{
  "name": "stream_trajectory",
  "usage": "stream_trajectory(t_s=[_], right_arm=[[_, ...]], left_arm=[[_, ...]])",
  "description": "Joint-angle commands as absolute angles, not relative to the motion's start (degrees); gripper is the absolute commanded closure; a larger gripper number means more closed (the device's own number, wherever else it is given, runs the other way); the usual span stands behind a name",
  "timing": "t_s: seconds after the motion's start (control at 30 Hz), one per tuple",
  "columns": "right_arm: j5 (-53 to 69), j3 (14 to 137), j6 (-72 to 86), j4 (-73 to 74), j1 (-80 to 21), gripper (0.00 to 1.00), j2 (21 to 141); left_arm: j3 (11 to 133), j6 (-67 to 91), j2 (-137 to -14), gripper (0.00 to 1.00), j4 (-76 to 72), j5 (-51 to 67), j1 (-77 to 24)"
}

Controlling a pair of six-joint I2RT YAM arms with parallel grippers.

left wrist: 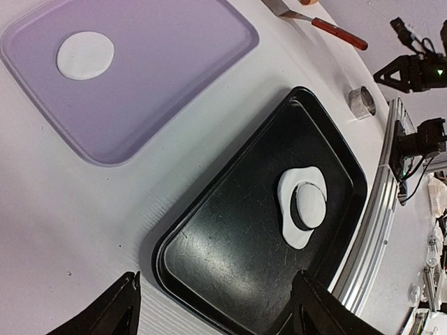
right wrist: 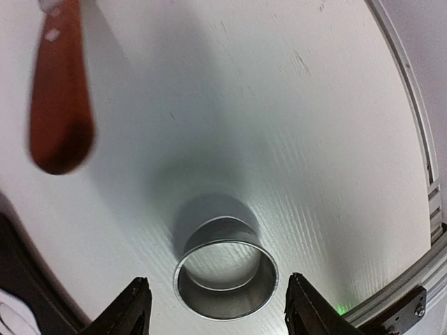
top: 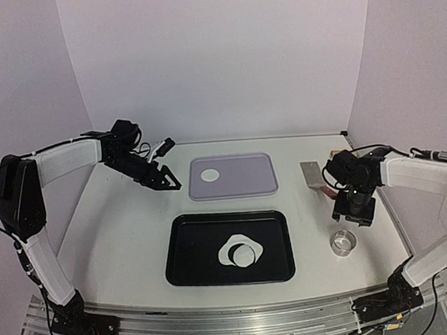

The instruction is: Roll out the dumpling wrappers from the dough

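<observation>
Close under the right wrist camera, the small metal ring (right wrist: 225,276) stands upright on the white table (top: 117,217), framed by the two black fingers of the right gripper (right wrist: 220,301). Those fingers are spread apart to either side of the ring and grip nothing. From above, this gripper (top: 353,217) points down just behind the ring (top: 342,242), near the table's right edge.

The dough (top: 242,238) lies flattened in the right half of the black tray (top: 192,250), a white sheet with an irregular outline. One round dumpling wrapper (top: 248,253) has been cut inside it and sits in its own hole, with a dark crescent of tray showing along one side. The left wrist view shows the same: dough (left wrist: 297,180), cut disc (left wrist: 309,206), black tray (left wrist: 230,258).

A second dumpling wrapper (top: 208,174) lies alone on the lilac tray (top: 248,181) behind the black one, toward that tray's left end.

To the right of the lilac tray lies a scraper (top: 313,173) with a flat metal blade; its red-brown handle (right wrist: 59,91) points toward the right gripper.

The left gripper (top: 165,182) hangs over the table just left of the lilac tray, fingers wide apart and holding nothing. Its wrist camera looks out across both trays between its fingertips (left wrist: 119,310).
</observation>
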State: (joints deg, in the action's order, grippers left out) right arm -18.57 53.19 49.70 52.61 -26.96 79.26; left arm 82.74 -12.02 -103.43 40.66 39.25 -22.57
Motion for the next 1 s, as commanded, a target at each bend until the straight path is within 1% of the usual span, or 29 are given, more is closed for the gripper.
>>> stream_trajectory(t_s=[0.0,0.07,0.1,0.13,0.17,0.2,0.23,0.37,0.43,0.53,0.6,0.67,0.77,0.97], right_arm=[[-20.5,61.2,44.9,58.9,-26.9,0.38,76.6],[-20.5,64.3,42.6,59.7,-26.8,0.38,75.9],[-20.6,66.4,41.2,59.9,-26.8,0.36,75.9],[-20.9,68.7,39.5,60.1,-26.8,0.30,76.2],[-21.3,70.9,37.6,60.0,-26.8,0.21,76.9],[-21.1,73.6,35.5,60.1,-26.6,0.16,78.9],[-20.7,77.1,33.2,60.4,-26.1,0.13,80.8],[-11.8,87.4,26.8,62.9,-21.6,0.11,93.5],[-9.2,91.6,25.0,65.1,-19.8,0.10,99.1],[-7.0,96.2,22.7,67.7,-17.8,0.12,106.4],[-6.0,97.8,21.8,69.1,-16.1,0.16,109.8],[-3.6,97.6,21.3,69.5,-14.5,0.20,111.7],[-1.8,96.4,19.8,69.3,-13.3,0.23,113.0],[-0.4,94.8,17.0,67.5,-13.0,0.40,116.1]], left_arm=[[84.3,-18.4,-105.8,0.30,44.0,40.3,-23.2],[84.7,-21.3,-106.5,0.31,45.3,39.3,-23.8],[84.9,-22.9,-106.8,0.31,45.8,38.4,-24.2],[85.0,-24.4,-107.1,0.31,46.2,37.5,-24.8],[85.1,-25.7,-107.5,0.31,46.3,36.9,-25.3],[85.3,-26.9,-107.8,0.31,46.3,36.5,-25.8],[85.6,-28.0,-108.2,0.31,46.3,36.2,-26.3],[88.2,-31.5,-111.3,0.28,46.7,35.1,-28.3],[89.6,-32.1,-112.8,0.28,47.1,35.1,-28.8],[91.1,-32.3,-114.3,0.28,47.5,35.6,-29.1],[91.4,-32.3,-114.4,0.28,47.4,35.9,-29.3],[91.3,-32.5,-114.3,0.27,47.4,36.1,-29.3],[90.8,-32.8,-113.9,0.27,47.3,36.6,-29.4],[90.4,-32.1,-114.0,0.28,46.2,36.7,-29.4]])
